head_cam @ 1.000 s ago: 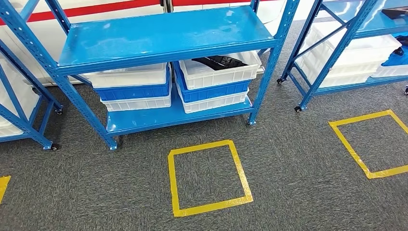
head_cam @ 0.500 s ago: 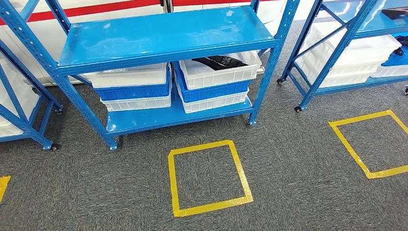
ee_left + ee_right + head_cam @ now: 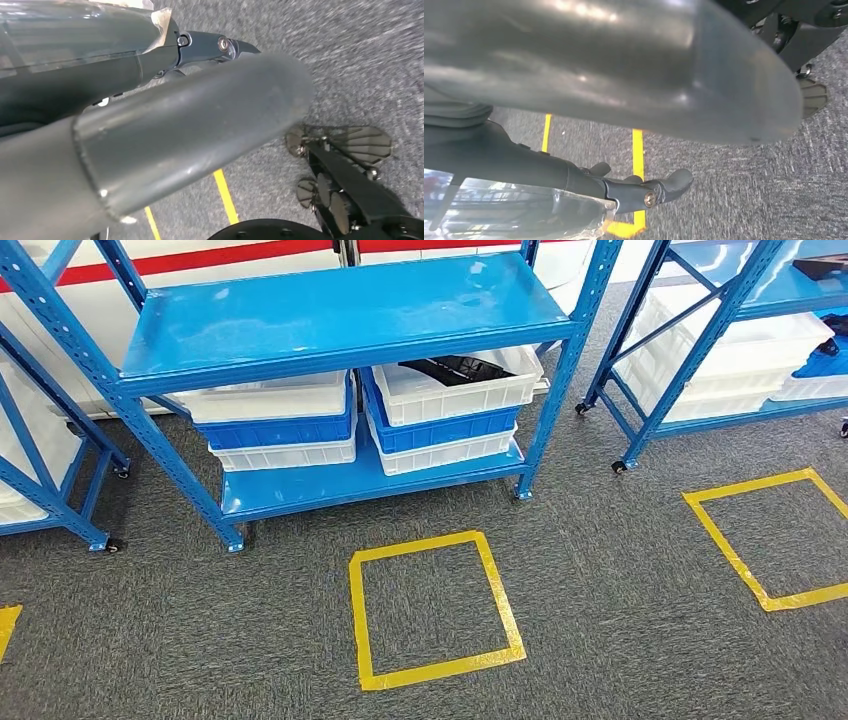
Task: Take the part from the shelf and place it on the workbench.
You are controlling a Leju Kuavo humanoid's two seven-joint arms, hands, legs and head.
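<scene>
The blue shelf (image 3: 340, 330) stands on grey carpet (image 3: 620, 640). Under its top deck, on the lower deck, sit stacked white and blue bins; the upper right white bin (image 3: 460, 390) holds the dark part (image 3: 455, 368). A yellow tape square (image 3: 435, 610) lies on open carpet just in front of the shelf. Left hand (image 3: 165, 135) and right hand (image 3: 624, 75) hang over carpet, fingers straight, holding nothing.

No readable text, label, brand, number or sign shows anywhere.

Part (image 3: 455, 368) half hidden under shelf (image 3: 340, 315)
</scene>
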